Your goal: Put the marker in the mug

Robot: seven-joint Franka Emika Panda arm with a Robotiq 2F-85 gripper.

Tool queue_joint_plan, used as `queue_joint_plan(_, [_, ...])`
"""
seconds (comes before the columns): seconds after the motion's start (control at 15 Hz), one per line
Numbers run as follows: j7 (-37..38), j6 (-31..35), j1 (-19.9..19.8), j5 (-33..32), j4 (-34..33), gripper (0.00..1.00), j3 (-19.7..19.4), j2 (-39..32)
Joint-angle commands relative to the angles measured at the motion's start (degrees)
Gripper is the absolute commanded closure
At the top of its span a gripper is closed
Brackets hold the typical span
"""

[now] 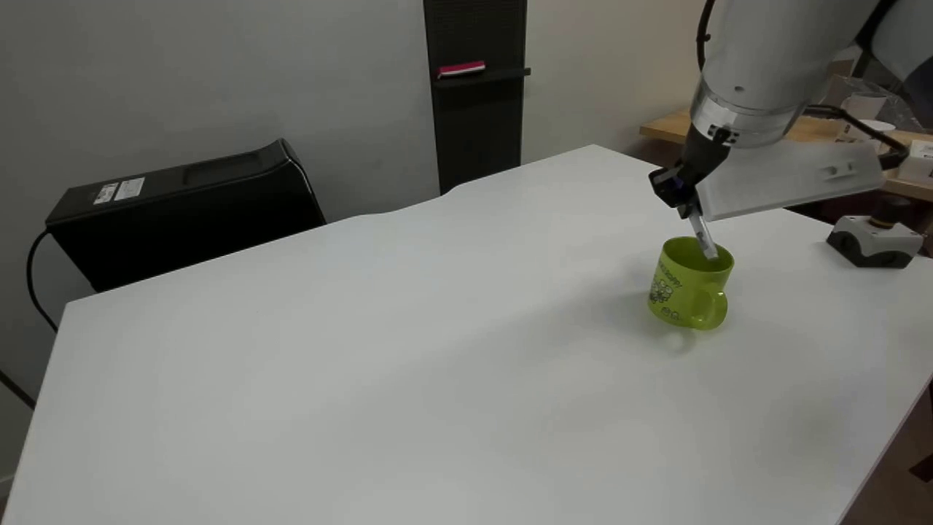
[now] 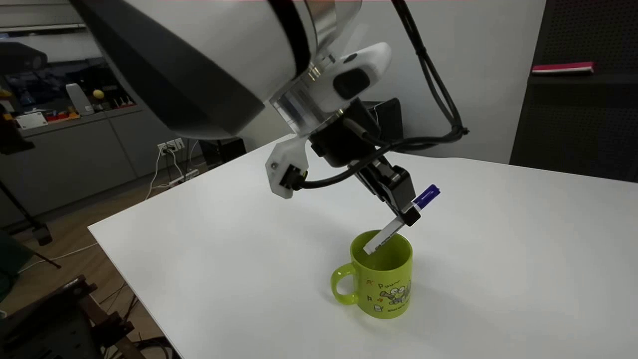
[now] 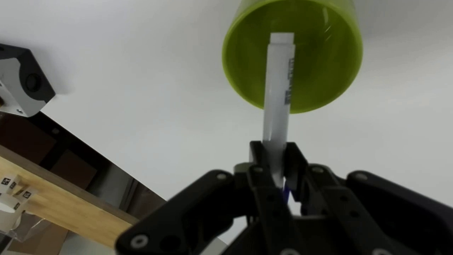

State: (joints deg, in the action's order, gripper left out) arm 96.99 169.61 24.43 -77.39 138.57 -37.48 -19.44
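While "Puu" can be read on the green mug (image 2: 379,283) in an exterior view, its smaller lettering, the print along the white marker (image 3: 279,81) and the 2 labels (image 1: 130,188) on the black case (image 1: 193,226) at the far left are too small or blurred to read. Part of the mug lies outside the wrist view, where the gripper (image 3: 275,150) hides most of the marker's purple cap (image 2: 427,195). Clenched around the marker, the gripper holds it tilted, its lower end at the mouth of the upright mug on the white table (image 1: 350,350), whether above the rim or inside I cannot tell.
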Motion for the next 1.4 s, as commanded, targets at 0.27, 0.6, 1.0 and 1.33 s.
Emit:
queue_joint_plan(0.27, [10.26, 1.86, 0.88, -5.81, -5.73, 0.95, -0.67, -6.51])
queue_joint_plan(0.6, [16.41, 0.58, 1.78, -9.98, -6.49, 0.95, -0.62, -8.22])
queue_joint_plan(1.0, [19.63, -2.03, 3.33, -12.54, -5.13, 0.95, -0.3, -7.27])
queue_joint_plan(1.33, [18.1, -3.48, 4.05, -10.73, -3.31, 0.95, 0.03, -6.43])
